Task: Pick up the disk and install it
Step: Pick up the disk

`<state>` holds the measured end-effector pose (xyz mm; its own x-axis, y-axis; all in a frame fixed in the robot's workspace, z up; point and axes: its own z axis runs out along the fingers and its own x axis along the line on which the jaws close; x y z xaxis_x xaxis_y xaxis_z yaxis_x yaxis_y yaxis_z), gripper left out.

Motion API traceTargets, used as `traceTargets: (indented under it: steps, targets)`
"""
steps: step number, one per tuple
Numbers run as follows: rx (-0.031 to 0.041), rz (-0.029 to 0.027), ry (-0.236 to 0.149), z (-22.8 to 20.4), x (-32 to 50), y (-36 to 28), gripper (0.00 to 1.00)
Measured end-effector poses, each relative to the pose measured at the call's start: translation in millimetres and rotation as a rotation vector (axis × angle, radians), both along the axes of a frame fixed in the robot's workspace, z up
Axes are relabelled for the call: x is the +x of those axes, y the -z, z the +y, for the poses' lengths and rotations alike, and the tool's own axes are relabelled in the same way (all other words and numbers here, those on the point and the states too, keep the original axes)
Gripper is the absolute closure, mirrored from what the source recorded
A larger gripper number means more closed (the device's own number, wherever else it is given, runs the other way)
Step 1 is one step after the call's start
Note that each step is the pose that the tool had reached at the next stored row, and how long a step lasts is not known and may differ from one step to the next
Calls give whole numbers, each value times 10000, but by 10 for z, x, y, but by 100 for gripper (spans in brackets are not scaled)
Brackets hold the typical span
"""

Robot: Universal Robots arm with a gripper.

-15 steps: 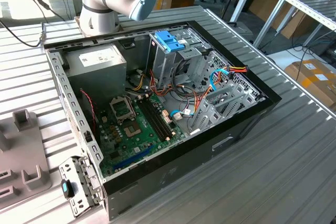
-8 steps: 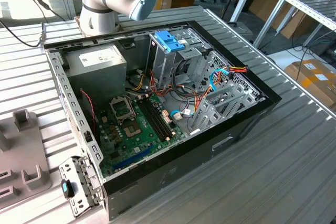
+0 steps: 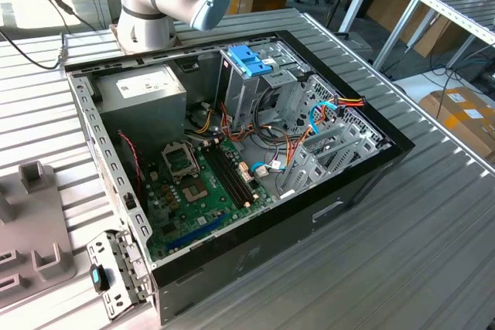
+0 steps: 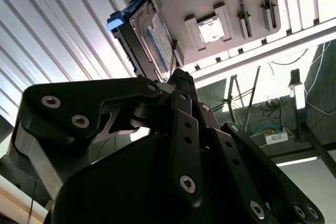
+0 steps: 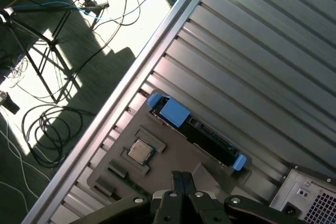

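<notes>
Right under the wrist: 1 claw [image 5: 182, 178], fingertips pressed together, nothing between them. It hangs above the grey tray [image 5: 168, 136], not touching anything.

Next out, on that tray: 1 disk [image 5: 195, 128], standing on its long edge along the tray's side next to the bare ribbed surface [image 5: 273, 51]. It is apart from the claw. Blue rail ends: 2 visible, one at each end of the disk. Also on the tray: 1 square processor chip [image 5: 139, 151] in its own recess, near the disk but not touching it.

In the second wrist view my own black linkage covers the disk's near end. The label side shows white and blue, at too steep an angle to make out.

Beyond the tray: 1 corner of the PC case [image 5: 310, 198], cut off by the frame. Off the surface's edge there is floor with loose cables [image 5: 47, 124] and a tripod's legs.

Exterior view, nearest first:
- 1 open PC case, lying on the surface
- 1 motherboard [image 3: 197, 191]
- 1 power-supply box [image 3: 143, 90]
- 1 drive cage with a blue handle [image 3: 249, 61]
- my arm's base [image 3: 155, 5] behind the case

A grey fixture [image 3: 31, 214] sits at the exterior view's left, cut off. I cannot tell whether it is the same tray.
</notes>
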<state>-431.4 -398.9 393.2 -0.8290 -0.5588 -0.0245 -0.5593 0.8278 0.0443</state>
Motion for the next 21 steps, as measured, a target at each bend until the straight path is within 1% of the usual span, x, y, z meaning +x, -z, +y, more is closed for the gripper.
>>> traceTargets:
  steps: [11, 21]
  targets:
    - [0, 0, -326, 0, 0, 0, 89]
    - [0, 0, -541, 0, 0, 0, 89]
